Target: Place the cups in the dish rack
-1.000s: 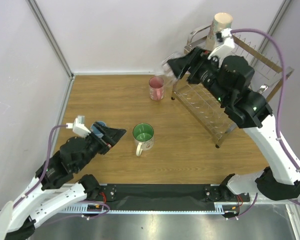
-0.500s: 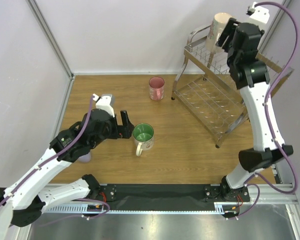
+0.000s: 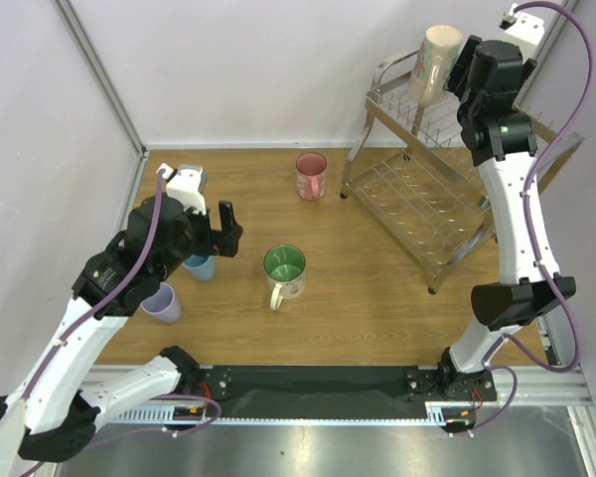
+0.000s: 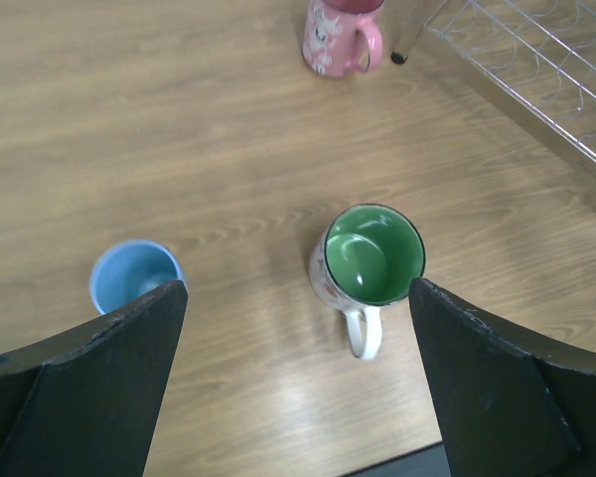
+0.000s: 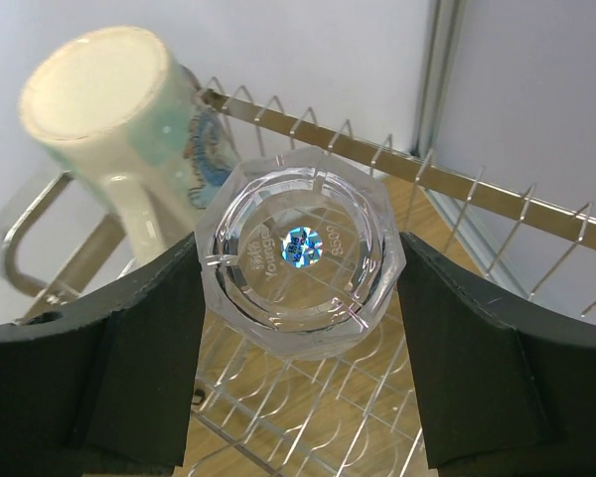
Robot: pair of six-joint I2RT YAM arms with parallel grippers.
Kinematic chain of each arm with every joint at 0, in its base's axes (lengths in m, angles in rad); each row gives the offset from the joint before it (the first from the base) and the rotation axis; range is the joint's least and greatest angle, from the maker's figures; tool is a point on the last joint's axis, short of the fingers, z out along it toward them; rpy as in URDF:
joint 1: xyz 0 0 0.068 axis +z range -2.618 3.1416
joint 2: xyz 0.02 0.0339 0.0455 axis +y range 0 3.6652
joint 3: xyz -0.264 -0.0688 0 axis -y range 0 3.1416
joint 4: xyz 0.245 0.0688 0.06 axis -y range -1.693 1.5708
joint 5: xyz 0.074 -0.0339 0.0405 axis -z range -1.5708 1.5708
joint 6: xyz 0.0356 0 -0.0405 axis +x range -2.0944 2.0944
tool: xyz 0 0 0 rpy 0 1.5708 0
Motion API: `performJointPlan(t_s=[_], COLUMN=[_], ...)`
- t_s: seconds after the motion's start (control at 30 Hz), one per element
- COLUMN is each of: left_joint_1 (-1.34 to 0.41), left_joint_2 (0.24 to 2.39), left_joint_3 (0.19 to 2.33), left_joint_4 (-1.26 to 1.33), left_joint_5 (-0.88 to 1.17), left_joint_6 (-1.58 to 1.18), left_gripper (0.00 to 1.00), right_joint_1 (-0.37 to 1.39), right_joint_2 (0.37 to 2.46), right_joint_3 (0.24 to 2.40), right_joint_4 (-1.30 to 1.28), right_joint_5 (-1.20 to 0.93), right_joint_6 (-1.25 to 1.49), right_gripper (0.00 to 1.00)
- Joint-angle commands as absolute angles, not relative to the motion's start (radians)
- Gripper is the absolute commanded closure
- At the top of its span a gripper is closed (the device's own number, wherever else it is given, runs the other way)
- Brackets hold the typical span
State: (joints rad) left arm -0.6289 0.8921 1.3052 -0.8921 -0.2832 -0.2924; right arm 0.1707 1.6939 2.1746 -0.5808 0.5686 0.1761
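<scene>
the right end effector (image 5: 298, 298) pinches the glass (image 5: 300, 248) base-up, likely so it drains, over the upper tier of the rack (image 5: 477, 196). it sits just beside the inverted beige mug (image 5: 119, 109), which crowds the nearest prongs. the left end effector (image 4: 296, 288) hangs spread above the tabletop (image 4: 179, 119), over the white mug (image 4: 372, 256) and blue tumbler (image 4: 134, 276). the pink mug (image 4: 338, 40) and lavender tumbler (image 3: 161, 301) are not yet loaded.

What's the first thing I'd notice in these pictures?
The right gripper holds a clear glass up high, beside an upside-down beige mug on the top shelf of the dish rack. Down on the wooden table stands a white mug, bright green inside.
</scene>
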Motion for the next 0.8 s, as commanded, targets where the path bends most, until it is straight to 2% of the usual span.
performJointPlan(t_s=[0.0, 0.13, 0.47, 0.57, 0.63, 0.67, 0.7, 0.77], left_joint_1=[-0.617, -0.611, -0.606, -0.606, -0.604, -0.606, -0.606, -0.604], left_joint_2=[0.899, 0.911, 0.861, 0.859, 0.856, 0.851, 0.851, 0.85], left_joint_3=[1.379, 1.46, 1.44, 1.436, 1.427, 1.422, 1.419, 1.411], left_joint_4=[-0.874, -0.916, -0.851, -0.857, -0.859, -0.858, -0.857, -0.857], left_joint_5=[-0.271, -0.363, -0.354, -0.362, -0.356, -0.353, -0.348, -0.35], left_joint_6=[-0.154, -0.097, -0.008, -0.003, -0.005, -0.005, -0.005, -0.005], left_gripper=[0.0, 0.0, 0.0, 0.0, 0.0, 0.0, 0.0, 0.0], right_joint_1=[0.15, 0.129, 0.138, 0.146, 0.149, 0.149, 0.15, 0.155], right_joint_2=[1.723, 1.773, 1.876, 1.893, 1.91, 1.913, 1.911, 1.908], right_joint_3=[2.23, 2.27, 2.347, 2.373, 2.397, 2.401, 2.401, 2.396], right_joint_4=[-0.6, -0.64, -0.689, -0.695, -0.721, -0.733, -0.739, -0.747], right_joint_5=[0.606, 0.565, 0.572, 0.591, 0.606, 0.606, 0.61, 0.617], right_joint_6=[0.169, 0.219, 0.276, 0.272, 0.272, 0.268, 0.268, 0.261], right_gripper=[1.0, 1.0, 1.0, 0.94, 0.87, 0.83, 0.75, 0.67])
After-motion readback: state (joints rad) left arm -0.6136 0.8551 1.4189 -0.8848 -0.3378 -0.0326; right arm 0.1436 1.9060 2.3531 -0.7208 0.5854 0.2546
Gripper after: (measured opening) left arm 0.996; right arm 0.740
